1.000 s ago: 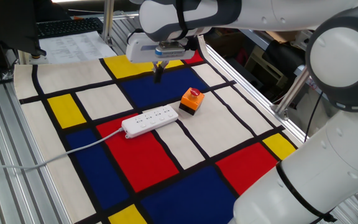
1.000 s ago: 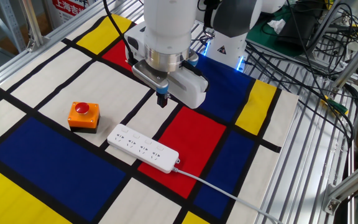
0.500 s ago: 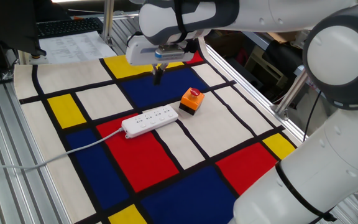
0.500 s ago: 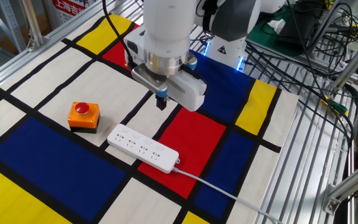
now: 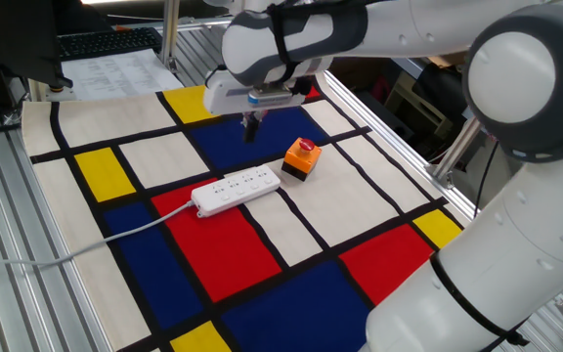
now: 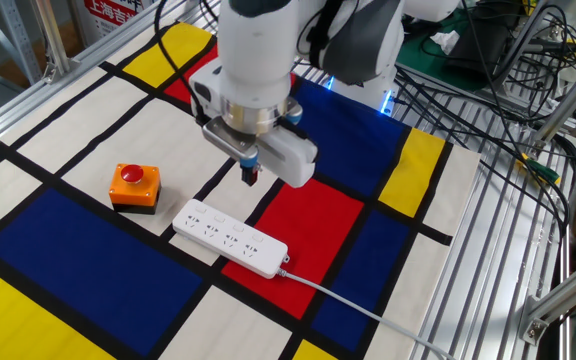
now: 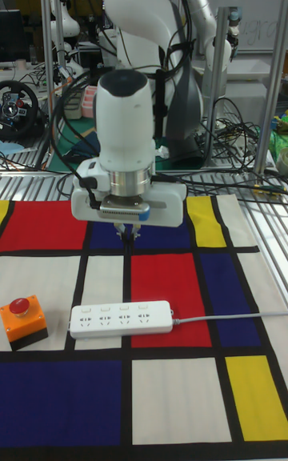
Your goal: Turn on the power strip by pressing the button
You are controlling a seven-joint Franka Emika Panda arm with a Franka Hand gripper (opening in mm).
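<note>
The gripper points straight down, its dark fingertips hanging in the air above the cloth and touching nothing. The tips look bunched into one dark point in all three views, and they are pressed together.

Below the fingertips and a little toward the tall fixed camera lies the power strip, a long slim white bar flat on the cloth, clear of the fingers. In the tall fixed view it runs left to right, with the fingertips above its left-centre part. Its row of sockets faces up. Four small buttons sit in a row on the top face, one beside each socket, and are the same white as the strip, so they are hard to make out. From one end the pale grey cord trails away across the cloth and off the table edge.

Near the strip's other end, apart from it, stands the orange box with a red mushroom button, well to the side of the fingers.

Everything rests on a cloth of red, blue, yellow and white panels edged with black lines, spread over a metal-framed table.
</note>
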